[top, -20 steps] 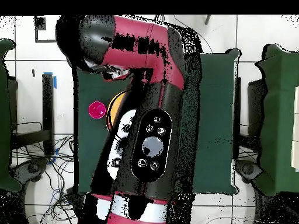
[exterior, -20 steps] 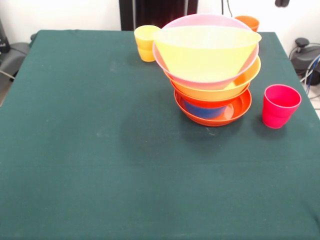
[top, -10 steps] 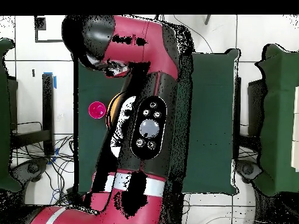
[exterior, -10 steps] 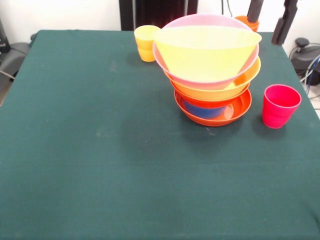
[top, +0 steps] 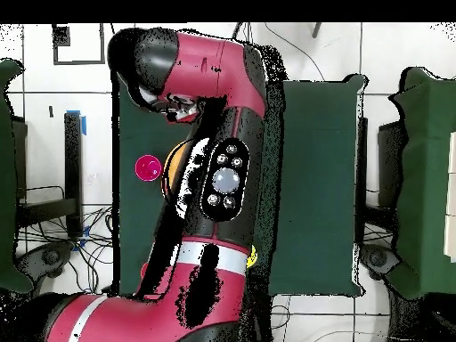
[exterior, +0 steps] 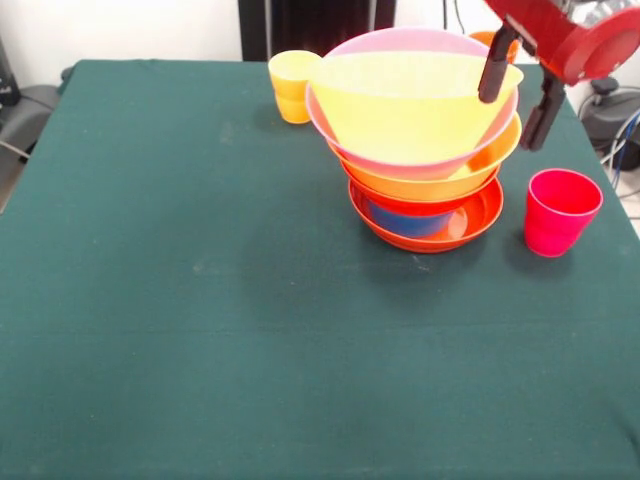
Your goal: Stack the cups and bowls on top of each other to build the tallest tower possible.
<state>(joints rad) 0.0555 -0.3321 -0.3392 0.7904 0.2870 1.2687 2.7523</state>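
The tower (exterior: 415, 140) stands right of centre in the front view: a shallow red-orange bowl (exterior: 470, 222) lowest, a blue bowl (exterior: 408, 219) inside it, then orange (exterior: 440, 184), pink (exterior: 400, 41) and yellow (exterior: 405, 100) bowls. A red-pink cup (exterior: 559, 212) stands alone to its right and shows in the overhead view (top: 148, 166) too. A yellow cup (exterior: 291, 86) sits behind the tower's left side. An orange cup (exterior: 490, 40) peeks out behind the tower, partly hidden. My gripper (exterior: 517, 96) hangs open and empty at the tower's right rim, above and behind the red-pink cup.
The green table (exterior: 200, 300) stretches wide to the left and front of the tower. In the overhead view my red and black arm (top: 223, 178) covers most of the table and the tower, leaving an orange bowl edge (top: 171, 165) showing.
My gripper has come down from the top edge and shifted left, its fingers now level with the tower's upper bowls. Bowls and cups have not moved.
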